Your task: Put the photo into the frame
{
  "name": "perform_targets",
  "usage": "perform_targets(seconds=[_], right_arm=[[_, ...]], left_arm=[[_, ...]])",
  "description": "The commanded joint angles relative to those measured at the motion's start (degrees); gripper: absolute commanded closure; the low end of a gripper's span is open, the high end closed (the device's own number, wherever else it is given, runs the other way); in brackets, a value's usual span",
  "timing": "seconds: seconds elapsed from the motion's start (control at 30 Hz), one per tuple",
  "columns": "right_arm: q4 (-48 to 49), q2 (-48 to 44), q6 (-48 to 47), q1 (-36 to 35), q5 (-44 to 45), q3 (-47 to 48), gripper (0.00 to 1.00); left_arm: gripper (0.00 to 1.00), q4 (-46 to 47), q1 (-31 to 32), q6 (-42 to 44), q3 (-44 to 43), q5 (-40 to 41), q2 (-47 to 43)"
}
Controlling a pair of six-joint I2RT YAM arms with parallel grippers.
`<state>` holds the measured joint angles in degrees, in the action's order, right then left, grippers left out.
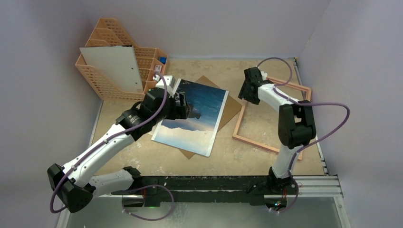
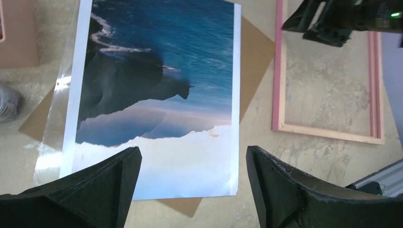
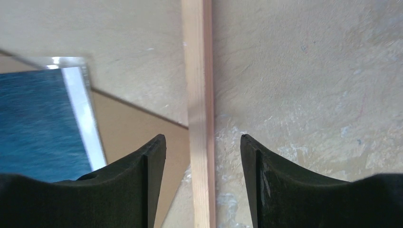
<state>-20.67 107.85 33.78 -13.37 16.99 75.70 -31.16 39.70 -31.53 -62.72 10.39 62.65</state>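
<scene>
Poises the left gripper (image 2: 192, 152), jaws wide, over the photo (image 1: 190, 116) face up on the backing board (image 1: 232, 105) beside the frame (image 1: 254, 144), seemingly for pickup; sets the right gripper (image 3: 202, 138), jaws parted and empty, astride the frame's rail, likely to steady it.

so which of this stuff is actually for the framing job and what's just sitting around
For the job:
- photo
- frame

Just lying about:
- brown backing board, under the photo
- clear sheet, poking out beside the photo
- orange mesh file rack
- white panel propped in the rack
</scene>
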Motion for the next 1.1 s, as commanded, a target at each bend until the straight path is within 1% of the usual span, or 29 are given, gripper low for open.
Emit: perform_targets(seconds=[0.0,0.1,0.2,0.3,0.4,0.5,0.6,0.77,0.87,1.0,1.07], right_arm=[[1.27,-7.47,-1.39,-0.65,-2.96,-0.76,0.38],[4.63,-11.5,-4.02,-2.33,-7.59,-2.29,0.38],[7.59,-14.46,-4.38,-4.26,-11.96,-4.78,0.41],[10.56,-16.12,-3.86,-4.53,-19.85,-7.43,0.46],[16.75,-18.81,-1.58,-4.82,-26.59,-12.73,0.43],[22.04,-21.18,1.77,-6.4,-29.52,-17.49,0.37],[26.38,-21.85,6.14,-7.23,-33.58,-21.01,0.36],[27.1,-19.22,7.48,-7.25,-32.31,-22.69,0.36],[27.57,-16.78,6.77,-7.34,-33.53,-23.84,0.4],[26.55,-16.55,6.43,-7.29,-32.83,-25.04,0.43],[25.44,-16.64,6.65,-7.2,-29.51,-23.83,0.43]], left_arm=[[0.15,-0.52,-0.39,-3.37,2.88,4.61,-2.73],[0.15,-0.76,-0.37,-4.42,5.08,6.86,-4.45],[0.15,-0.71,-0.34,-5.4,7.05,8.79,-5.99],[0.15,0.06,-0.39,-6.29,8.68,9.83,-6.17],[0.14,0.25,-0.38,-6.91,9.98,11.52,-4.67],[0.14,0.52,-0.4,-7.36,11.72,12.45,-2.57],[0.14,2.12,-0.41,-7.37,13.29,11.12,0.09],[0.15,8.07,-0.34,-7.46,16.16,7.45,3.19],[0.16,12.48,-0.34,-7.91,18.45,5.64,5.02],[0.18,14.42,-0.39,-9.9,19.55,7.61,7.48],[0.18,15.91,-0.4,-10.93,20.26,7.86,8.18]])
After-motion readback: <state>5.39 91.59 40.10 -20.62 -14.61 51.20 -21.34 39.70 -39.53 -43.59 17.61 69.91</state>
